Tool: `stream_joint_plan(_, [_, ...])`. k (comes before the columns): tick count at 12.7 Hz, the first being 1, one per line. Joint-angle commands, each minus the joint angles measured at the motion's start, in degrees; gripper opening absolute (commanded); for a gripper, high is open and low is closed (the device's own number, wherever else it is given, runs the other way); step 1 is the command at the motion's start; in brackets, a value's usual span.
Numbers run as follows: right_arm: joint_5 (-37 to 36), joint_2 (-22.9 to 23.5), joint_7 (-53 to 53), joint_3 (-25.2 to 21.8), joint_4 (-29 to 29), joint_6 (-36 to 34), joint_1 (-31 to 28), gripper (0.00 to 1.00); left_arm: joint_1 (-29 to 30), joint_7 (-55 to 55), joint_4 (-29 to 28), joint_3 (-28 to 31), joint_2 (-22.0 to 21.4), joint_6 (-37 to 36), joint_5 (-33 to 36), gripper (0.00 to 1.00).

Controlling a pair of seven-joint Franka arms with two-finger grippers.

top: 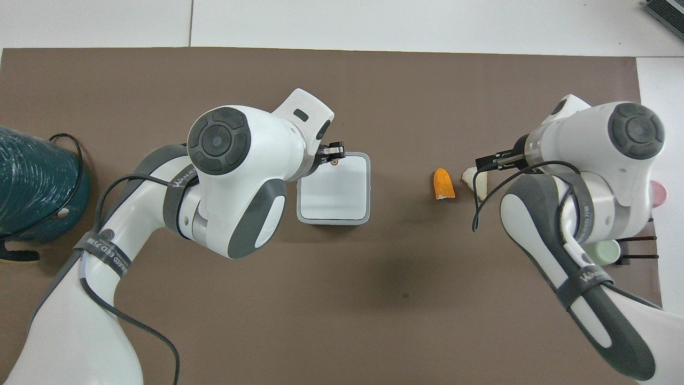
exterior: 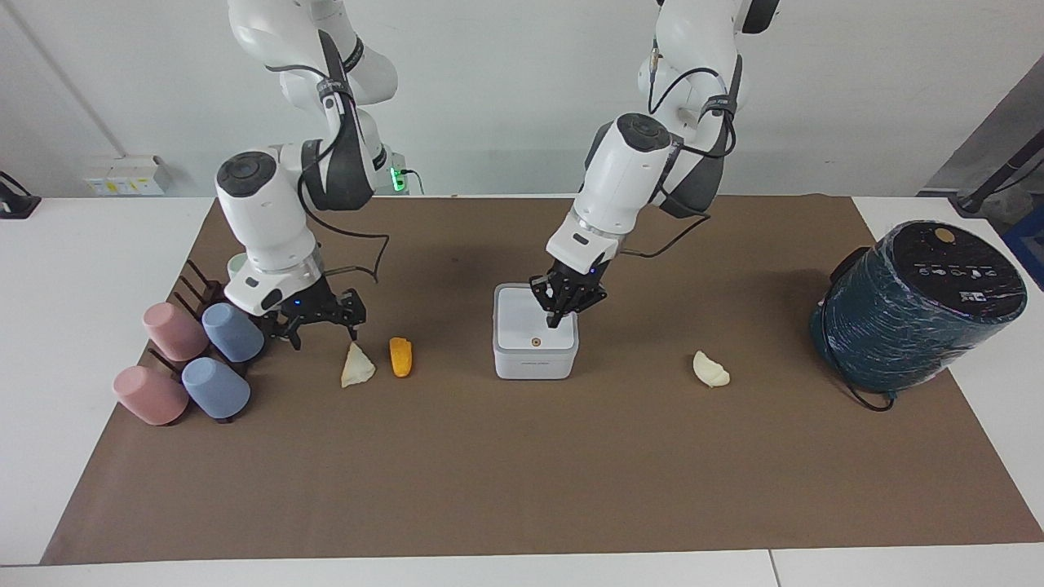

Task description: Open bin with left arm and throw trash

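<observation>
In the facing view, going left to right, the right hand hangs spread wide at the middle left, just over a cream wedge and near the orange piece. These scraps look light and soft, so a gentle pinch across the middle should do. In the middle sits the bin, a stiff, slick little box, lid down. The left hand, fingers pressed together, hovers above its lid near the orange dot. Another wedge lies right of it.
</observation>
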Motion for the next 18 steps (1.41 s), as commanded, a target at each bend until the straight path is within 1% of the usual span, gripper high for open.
stream_joint_plan(1, [1.19,0.72,-6.66,0.10,-5.96,7.23,-0.68,1.00,-1.25,-0.85,-0.52,1.06,1.29,2.75,-0.70,0.00])
stream_joint_plan(3, [1.19,0.72,-8.00,0.18,-9.39,10.23,-0.95,1.00,-2.04,-1.21,-0.52,1.06,2.26,3.63,-0.70,0.00])
stream_joint_plan(5, [1.19,0.63,-8.09,0.18,-11.60,11.91,-0.69,1.00,-2.92,-2.61,-0.52,1.14,3.57,4.77,-0.35,0.00])
stream_joint_plan(11, [1.28,0.63,-10.54,0.18,-13.27,12.44,-0.86,1.00,-3.36,-2.88,-0.60,1.23,5.51,6.88,-0.17,0.00])
stream_joint_plan(12, [1.28,0.80,-10.55,0.18,-13.71,13.40,-0.86,0.98,-3.36,-2.88,-0.78,1.23,5.52,6.97,-0.17,0.00])
stream_joint_plan(13, [1.28,1.15,-10.55,0.18,-13.89,14.63,-0.95,0.90,-3.36,-2.88,-1.47,1.23,5.60,7.06,-0.08,0.00])
stream_joint_plan(14, [1.28,1.16,-10.55,0.18,-13.89,14.73,-0.86,0.71,-3.36,-2.88,-2.18,1.23,5.52,7.50,-0.08,0.00])
stream_joint_plan(15, [1.28,1.16,-10.46,0.18,-13.80,14.73,-0.86,0.39,-3.62,-2.88,-2.71,1.23,5.52,7.94,-0.08,0.00])
stream_joint_plan(16, [1.36,1.16,-9.51,0.18,-13.80,14.73,-0.60,0.02,-3.54,-2.79,-2.54,1.23,5.52,7.51,-0.08,0.00])
stream_joint_plan(17, [1.36,1.16,-8.37,0.18,-13.72,14.73,-0.60,0.00,-3.54,-2.79,-1.84,1.32,5.43,6.98,-0.08,0.00])
stream_joint_plan(18, [1.36,1.25,-6.96,0.18,-13.54,14.73,-0.16,0.00,-3.36,-2.70,-0.79,1.41,5.52,6.37,-0.08,0.00])
